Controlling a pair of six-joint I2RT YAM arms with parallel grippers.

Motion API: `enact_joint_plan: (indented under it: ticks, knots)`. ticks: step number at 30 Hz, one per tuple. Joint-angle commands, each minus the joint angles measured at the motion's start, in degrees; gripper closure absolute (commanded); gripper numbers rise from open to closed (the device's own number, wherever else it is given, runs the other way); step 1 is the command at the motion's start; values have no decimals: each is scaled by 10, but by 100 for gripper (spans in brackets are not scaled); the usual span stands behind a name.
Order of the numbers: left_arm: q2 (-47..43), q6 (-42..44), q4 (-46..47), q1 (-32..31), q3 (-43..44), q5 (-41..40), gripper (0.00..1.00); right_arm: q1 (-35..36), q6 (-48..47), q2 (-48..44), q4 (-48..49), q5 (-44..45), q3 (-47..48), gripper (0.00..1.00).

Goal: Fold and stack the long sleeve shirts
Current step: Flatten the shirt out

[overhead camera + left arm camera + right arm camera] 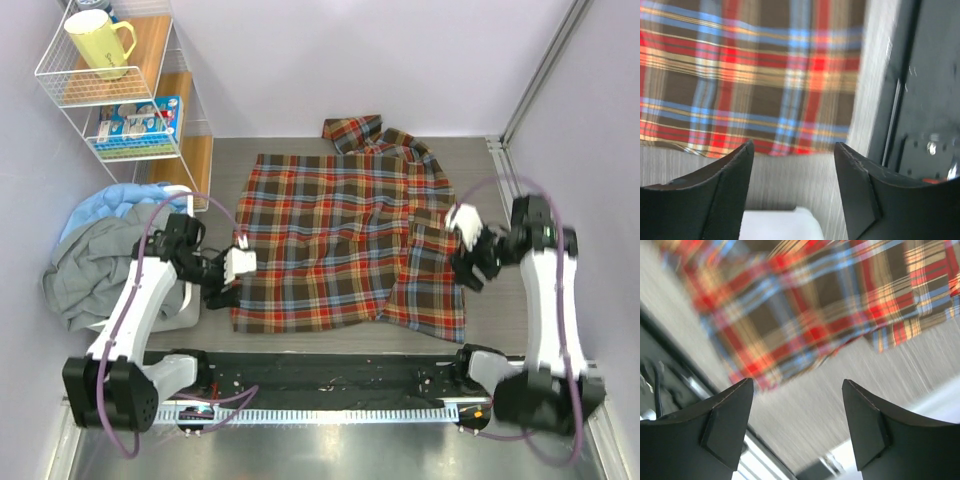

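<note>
**Both hands open at the shirt's edges, with the next fold to set up**

Top view: the plaid flannel shirt [340, 240] lies spread on the worktop [470, 150], its right side apparently folded in and one sleeve [355, 130] bunched at the far edge. The left hand [238, 265] sits at its left edge and the right hand [470, 238] at its right, both open and holding nothing. Left wrist: fingers [715, 195] are parted over bare worktop, with the shirt's hem corner just ahead. Right wrist: the picture is blurred, fingers [865, 430] parted and empty, the hem edge ahead. For a clean fold, I'd first tuck in the stray sleeve. Then pinch both edges level with each other, catching every layer, and lift low with both hands moving together so the edges meet square.
</note>
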Motion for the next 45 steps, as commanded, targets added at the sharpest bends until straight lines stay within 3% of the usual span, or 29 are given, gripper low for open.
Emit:
enact_joint_plan:
  ticks: [1,2,9,17,28,34,36,38,43,45]
  knots:
    - [65,-189,102,-2,60,62,31,5,270,217,134,-41,103,20]
    - [85,-207,121,-3,67,66,30,6,337,247,177,-37,137,19]
    - [134,-264,174,-3,83,80,28,21,470,458,285,42,267,18]
    - [129,-254,204,-3,52,71,27,21,507,578,303,114,304,24]
    - [113,-245,211,-4,32,75,26,20,527,612,314,128,295,28]
    - [114,-248,211,-3,36,76,25,20,536,597,300,130,289,49]
    - [114,-248,211,-4,36,76,25,20,557,595,295,148,292,43]
    - [113,-248,211,-4,35,78,25,21,559,588,299,168,287,29]
    - [111,-245,211,-4,33,81,25,21,563,589,300,171,281,28]
    - [113,-245,212,-4,33,80,25,20,562,592,296,147,281,35]
